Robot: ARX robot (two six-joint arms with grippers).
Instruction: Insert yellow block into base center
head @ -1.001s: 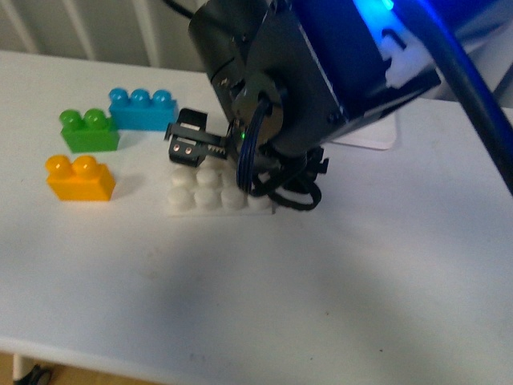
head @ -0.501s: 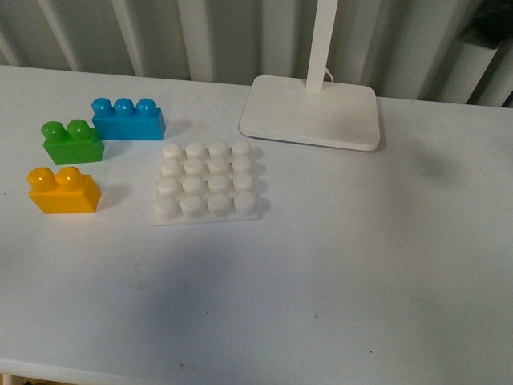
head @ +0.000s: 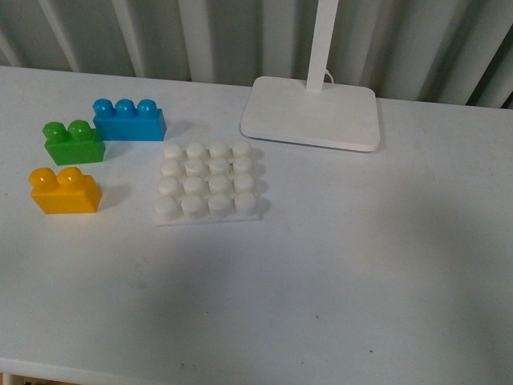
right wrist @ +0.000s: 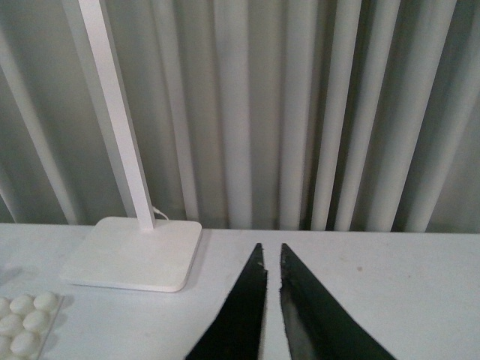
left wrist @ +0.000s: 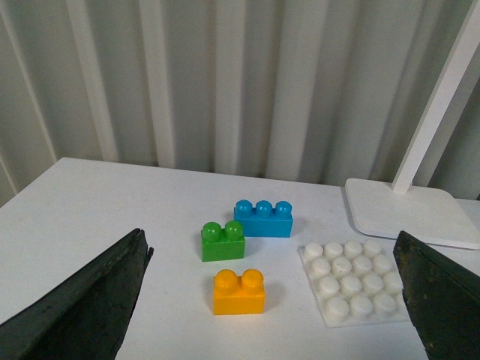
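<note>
1. Ribbed grey-white panelling closes off the scene behind a white worktop. Neither arm shows in the front view.
2. Left gripper is held above the worktop's left part, looking toward the far edge. Its two dark fingers are spread wide and nothing is between them.
3. Right gripper is held over the right part, also facing the far edge. Its jaws are drawn almost together, with only a thin slit between the tips, and they grip nothing.
4. A white lamp foot lies flat against the far edge near the middle, and its slim post rises out of view.
5. The base lies flat on the worktop, nearer than the lamp foot and apart from it, left of the middle. All sixteen of its studs are bare.
6. A blue brick with three studs stands just beyond the base's far left corner.
7. A green brick stands close against the blue brick's near left corner; whether they touch cannot be told.
8. The yellow block stands upright on the worktop toward the left edge — just nearer than the green brick, well apart from the base, with open surface between them and no gripper on it.
</note>
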